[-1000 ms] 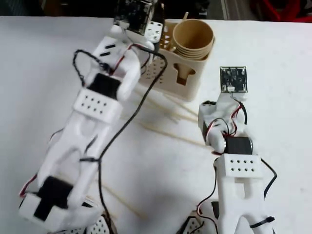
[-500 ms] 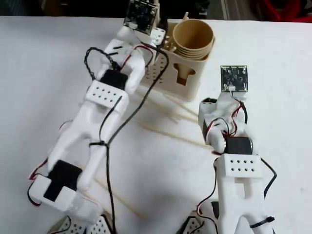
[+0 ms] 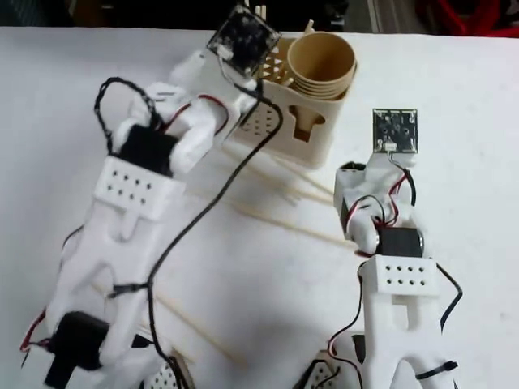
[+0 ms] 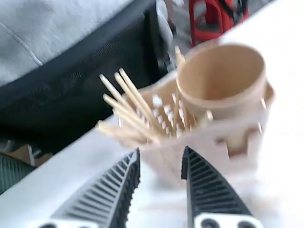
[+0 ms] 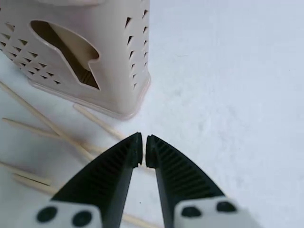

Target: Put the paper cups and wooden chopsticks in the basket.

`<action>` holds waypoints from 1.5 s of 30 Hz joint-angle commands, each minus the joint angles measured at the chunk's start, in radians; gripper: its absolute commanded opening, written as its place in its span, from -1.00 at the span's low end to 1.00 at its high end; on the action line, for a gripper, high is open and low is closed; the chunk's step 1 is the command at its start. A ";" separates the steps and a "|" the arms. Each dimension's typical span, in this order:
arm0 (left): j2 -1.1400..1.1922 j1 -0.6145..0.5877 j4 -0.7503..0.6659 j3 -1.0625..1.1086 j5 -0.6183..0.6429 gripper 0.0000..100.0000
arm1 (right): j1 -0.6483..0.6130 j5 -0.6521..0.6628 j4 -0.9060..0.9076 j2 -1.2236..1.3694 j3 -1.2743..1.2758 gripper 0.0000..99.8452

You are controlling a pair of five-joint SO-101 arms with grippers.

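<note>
The beige basket [image 3: 302, 130] stands at the back of the table with stacked paper cups [image 3: 322, 61] in its right half and several wooden chopsticks [image 3: 261, 13] upright in its left half. In the left wrist view my left gripper [image 4: 160, 159] hangs open and empty just in front of the basket [image 4: 209, 142], level with the cups [image 4: 221, 76] and the chopsticks [image 4: 133, 109]. My right gripper [image 5: 143, 149] is shut, low over the table beside the basket's corner [image 5: 90, 52], with loose chopsticks [image 5: 52, 128] lying near its tips.
More loose chopsticks [image 3: 280, 217] lie on the white table between the two arms, and a few more [image 3: 195, 326] near the front by the left arm's base. The left arm's black cable [image 3: 219, 194] trails across the middle.
The left arm has swung, its wrist shifting slightly right by the basket's left side and its lower links moving left. The right arm has barely moved.
</note>
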 commanded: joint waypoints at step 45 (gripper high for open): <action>0.834 0.085 0.213 -0.163 -0.583 -0.60 | 0.246 0.008 -0.019 -0.031 -0.080 -0.94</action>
